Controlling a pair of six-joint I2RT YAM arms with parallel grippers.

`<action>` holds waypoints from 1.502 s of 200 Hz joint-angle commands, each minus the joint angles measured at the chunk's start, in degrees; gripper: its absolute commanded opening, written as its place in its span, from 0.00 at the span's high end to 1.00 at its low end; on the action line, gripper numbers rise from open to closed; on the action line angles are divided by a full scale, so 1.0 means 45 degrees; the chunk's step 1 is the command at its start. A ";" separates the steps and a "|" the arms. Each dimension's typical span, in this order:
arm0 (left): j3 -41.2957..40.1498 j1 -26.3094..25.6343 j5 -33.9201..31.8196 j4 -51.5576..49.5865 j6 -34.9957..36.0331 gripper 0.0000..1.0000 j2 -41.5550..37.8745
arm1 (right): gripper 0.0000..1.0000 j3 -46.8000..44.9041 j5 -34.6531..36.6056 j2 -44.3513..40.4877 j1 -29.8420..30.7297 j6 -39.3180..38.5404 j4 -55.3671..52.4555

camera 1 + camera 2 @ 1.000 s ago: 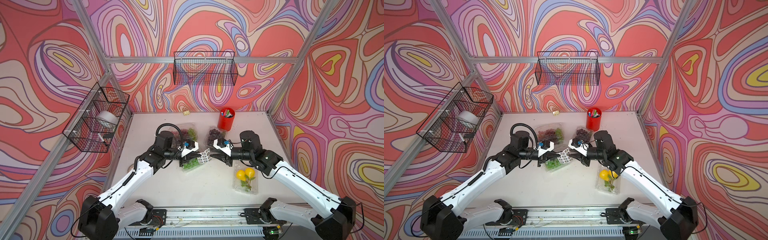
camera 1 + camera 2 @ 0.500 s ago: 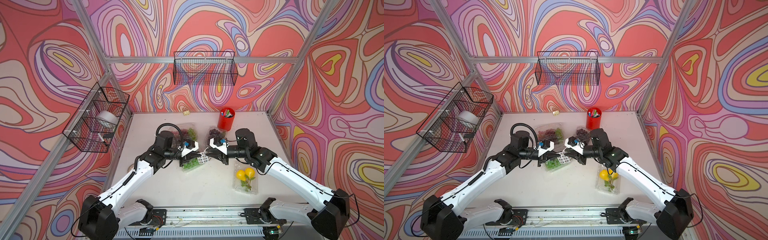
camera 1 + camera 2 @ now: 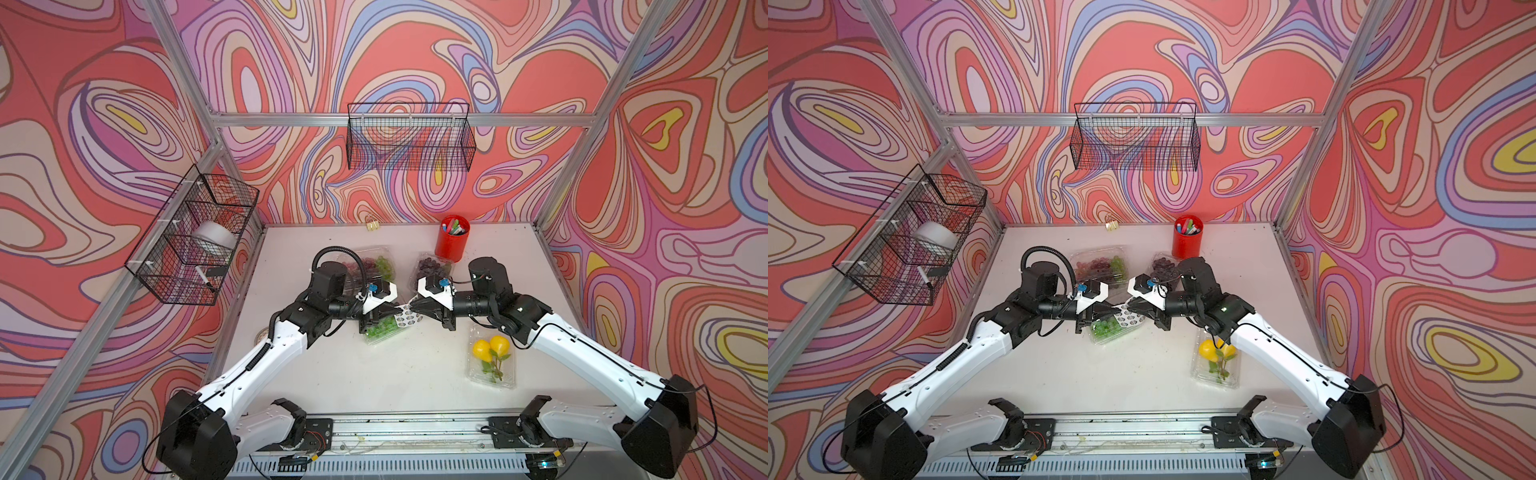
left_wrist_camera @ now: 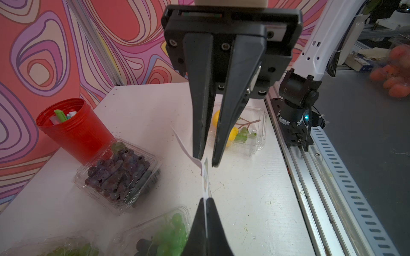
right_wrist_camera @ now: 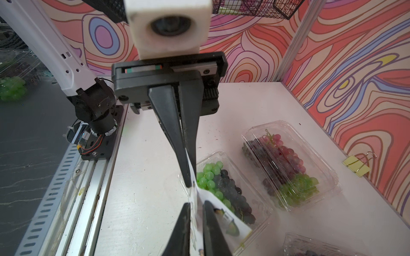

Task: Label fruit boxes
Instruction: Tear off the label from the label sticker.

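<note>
In both top views my left gripper (image 3: 395, 309) (image 3: 1115, 311) is shut on one end of a small white sticker sheet (image 3: 406, 318) (image 3: 1127, 316), held in the air over the green-grape fruit box (image 3: 380, 332) (image 3: 1111, 329). My right gripper (image 3: 413, 309) (image 5: 196, 205) faces it. Its jaws straddle the sheet's (image 5: 224, 219) other end and a narrow gap still shows between them. In the left wrist view the sheet (image 4: 205, 177) runs edge-on from my left gripper (image 4: 206, 199) up to the right fingertips (image 4: 200, 155). The other fruit boxes hold red and green grapes (image 3: 370, 266), purple grapes (image 3: 430, 266) and yellow fruits (image 3: 492, 357).
A red pen cup (image 3: 452, 239) stands behind the purple-grape box. A yellow binder clip (image 3: 372, 225) lies at the back wall. Wire baskets hang on the back wall (image 3: 409, 141) and the left wall (image 3: 191, 241). The arm rail (image 3: 407, 432) runs along the table's front edge.
My right gripper has moved left to the sticker sheet, and its jaws have narrowed around the sheet's end. The left arm has kept the sheet still.
</note>
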 commanded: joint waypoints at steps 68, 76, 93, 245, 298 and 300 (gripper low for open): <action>-0.0003 -0.0123 0.0018 0.0481 -0.0434 1.00 0.0127 | 1.00 0.0336 -0.0156 0.0127 0.0094 -0.0047 0.0107; 0.0032 -0.0123 -0.0038 0.0443 -0.0571 1.00 0.0144 | 1.00 0.0317 -0.0122 0.0096 0.0089 -0.0146 0.0086; 0.0076 -0.0133 -0.0106 0.0402 -0.0811 1.00 0.0199 | 1.00 0.0290 0.0064 -0.0017 0.0110 -0.0422 -0.0006; 0.0524 -0.0123 -0.0604 0.0089 -0.1778 1.00 0.0711 | 1.00 0.0465 0.0957 -0.0059 0.0435 -0.1626 -0.0748; 0.0511 -0.0123 -0.0803 -0.0056 -0.1798 1.00 0.0740 | 1.00 0.0524 0.1118 0.0005 0.0577 -0.1870 -0.1082; 0.0507 -0.0123 -0.0800 -0.0056 -0.1798 1.00 0.0737 | 1.00 0.0524 0.1128 0.0009 0.0577 -0.1885 -0.1085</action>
